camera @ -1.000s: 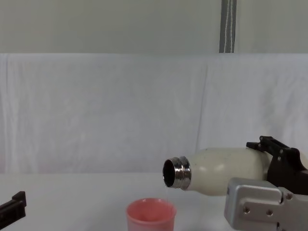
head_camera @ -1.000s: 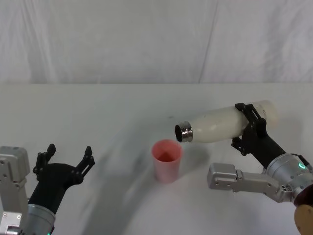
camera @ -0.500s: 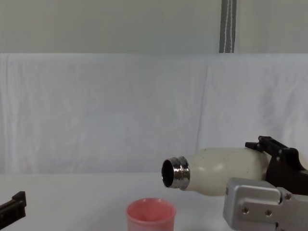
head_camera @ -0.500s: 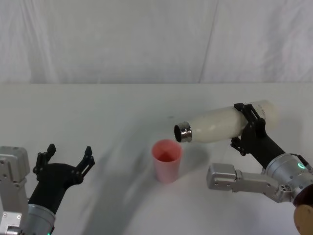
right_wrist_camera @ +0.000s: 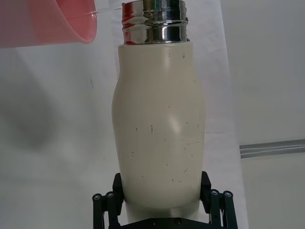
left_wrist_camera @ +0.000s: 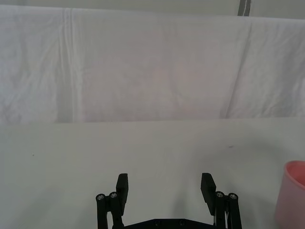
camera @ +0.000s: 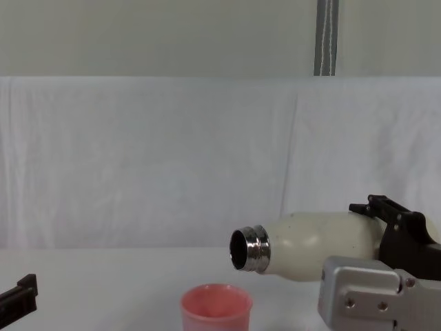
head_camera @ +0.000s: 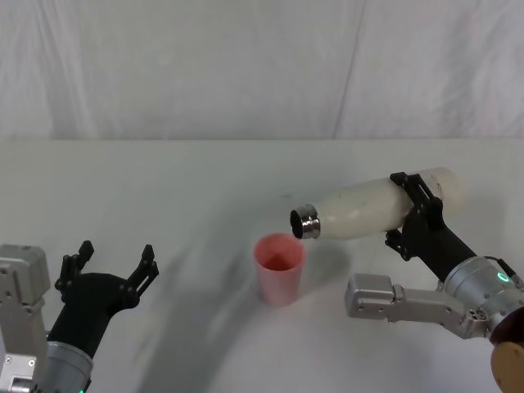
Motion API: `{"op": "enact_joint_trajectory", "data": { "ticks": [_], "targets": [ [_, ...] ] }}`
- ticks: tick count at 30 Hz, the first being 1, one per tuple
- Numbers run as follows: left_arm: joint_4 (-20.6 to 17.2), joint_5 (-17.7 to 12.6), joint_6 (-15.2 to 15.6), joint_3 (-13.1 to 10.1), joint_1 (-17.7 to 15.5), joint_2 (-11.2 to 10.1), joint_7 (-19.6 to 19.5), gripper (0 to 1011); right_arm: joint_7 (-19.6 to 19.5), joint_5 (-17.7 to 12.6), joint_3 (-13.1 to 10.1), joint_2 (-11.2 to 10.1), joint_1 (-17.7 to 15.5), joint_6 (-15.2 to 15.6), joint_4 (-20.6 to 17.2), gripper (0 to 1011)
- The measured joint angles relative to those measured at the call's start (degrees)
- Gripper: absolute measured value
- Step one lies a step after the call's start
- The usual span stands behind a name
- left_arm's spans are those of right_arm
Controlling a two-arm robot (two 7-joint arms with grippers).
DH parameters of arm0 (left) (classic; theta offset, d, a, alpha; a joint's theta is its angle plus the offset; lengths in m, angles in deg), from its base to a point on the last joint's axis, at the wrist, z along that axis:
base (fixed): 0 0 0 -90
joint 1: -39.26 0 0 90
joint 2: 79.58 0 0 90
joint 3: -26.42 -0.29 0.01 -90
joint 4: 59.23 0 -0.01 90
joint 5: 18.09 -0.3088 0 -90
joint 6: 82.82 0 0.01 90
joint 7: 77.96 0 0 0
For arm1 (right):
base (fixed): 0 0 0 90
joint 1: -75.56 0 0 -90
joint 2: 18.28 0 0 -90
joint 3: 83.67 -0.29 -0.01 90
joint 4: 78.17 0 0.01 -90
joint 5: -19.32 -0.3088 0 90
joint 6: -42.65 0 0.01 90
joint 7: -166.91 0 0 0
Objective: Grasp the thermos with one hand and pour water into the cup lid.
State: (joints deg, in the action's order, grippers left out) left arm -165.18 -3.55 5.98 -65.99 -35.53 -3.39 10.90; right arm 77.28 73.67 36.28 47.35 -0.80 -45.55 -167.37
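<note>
A: Head view status? Where's the thermos point(head_camera: 368, 209)?

B: Off the desk point(head_camera: 164, 188), held nearly horizontal over the right half. Steel neck point(head_camera: 305, 223) points toward the robot's left and tilts slightly down. Right gripper point(head_camera: 413, 214) is clamped on the lower body, one finger on each side.

A: Grip confirmed from the wrist?

B: Yes. In the right wrist view, both fingers point(right_wrist_camera: 108, 205) press against the cream body of the thermos point(right_wrist_camera: 159, 138) near its base. Speckles visible on the shell. Threaded neck point(right_wrist_camera: 153, 21) sits at the far end, next to the pink rim point(right_wrist_camera: 52, 24).

A: Cup lid?

B: Cup lid point(head_camera: 280, 268) stands upright on the desk, around the middle, a bit toward the near edge. Bottle mouth is above and just to the right of its rim, not touching. In the chest view, the mouth point(camera: 240, 249) hangs over the right part of the cup lid point(camera: 216, 309), clear gap between them.

A: Water flowing?

B: Can't tell from head or chest. The right wrist view shows a thin glint between neck and rim; can't say what it is.

A: Left arm?

B: Left gripper point(head_camera: 110, 266) is parked low near the desk's near-left corner, fingers spread apart, holding nothing. In the left wrist view, the two fingertips point(left_wrist_camera: 122, 183) are well separated, with bare desk point(left_wrist_camera: 143, 148) between them and the cup lid point(left_wrist_camera: 291, 200) off to one side.
</note>
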Motion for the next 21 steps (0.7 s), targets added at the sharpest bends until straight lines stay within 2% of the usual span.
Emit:
{"op": "enact_joint_trajectory", "data": {
  "ticks": [8, 21],
  "targets": [
    [0.0, 0.0, 0.0, 0.0, 0.0, 0.0, 0.0, 1001, 0.03, -0.53, -0.01, 0.09, -0.04, -0.5, 0.04, 951],
    [0.0, 0.0, 0.0, 0.0, 0.0, 0.0, 0.0, 1001, 0.49, -3.26, -0.76, 0.21, -0.65, -2.01, -0.25, 951]
  ]
}}
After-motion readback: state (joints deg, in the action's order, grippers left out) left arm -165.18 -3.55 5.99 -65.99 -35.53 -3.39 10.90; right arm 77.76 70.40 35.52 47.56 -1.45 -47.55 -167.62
